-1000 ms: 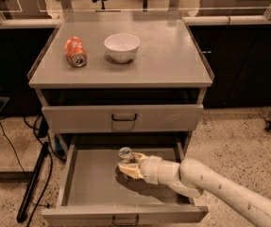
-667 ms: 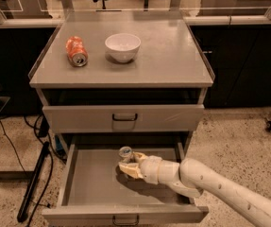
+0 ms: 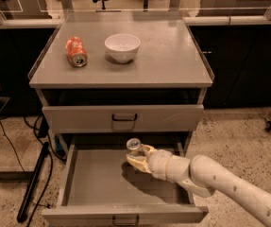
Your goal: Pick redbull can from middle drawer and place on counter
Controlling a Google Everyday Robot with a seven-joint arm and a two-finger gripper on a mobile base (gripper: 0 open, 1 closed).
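The middle drawer is pulled open below the closed upper drawer front. The redbull can is held upright above the drawer's floor, its silver lid showing. My gripper reaches in from the right on a white arm, with its tan fingers on either side of the can's body. The counter is the grey top of the cabinet above.
An orange soda can lies on its side on the counter's left. A white bowl stands beside it. Dark cabinets flank the unit. Cables and a black bar lie on the floor to the left.
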